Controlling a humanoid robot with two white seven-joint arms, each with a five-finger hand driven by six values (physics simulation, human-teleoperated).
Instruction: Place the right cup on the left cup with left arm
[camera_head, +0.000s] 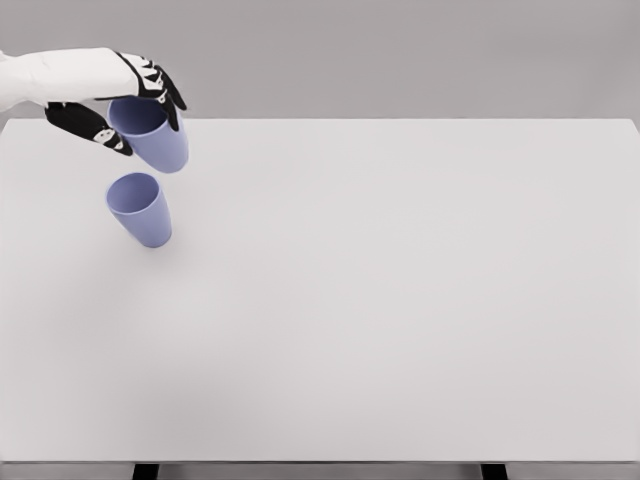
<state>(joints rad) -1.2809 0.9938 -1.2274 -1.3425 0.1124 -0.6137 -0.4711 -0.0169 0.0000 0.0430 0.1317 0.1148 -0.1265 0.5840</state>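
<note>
Wide, pale grey rectangular table top (400, 300) filling nearly the whole head view, with dark leg stubs just showing at the bottom edge. White left arm reaching in from the upper left edge, at about ten o'clock from the table's centre, ending in a black-and-white five-finger left hand (120, 100). Fingers curled around the rim of a lavender-blue plastic tumbler-shaped held cup (155, 135): black fingertips (165, 90) over the far side of the rim, thumb against the near side at about eight o'clock from the cup's mouth. Held cup lifted clear of the table, tilted, its open mouth toward the upper left and its base pointing to about four o'clock, hanging just under the hand. Second, matching lavender-blue cup on the table (140, 208) at roughly six o'clock from the held one, near but apart from it, open mouth upward, with a faint shadow beneath.
</note>
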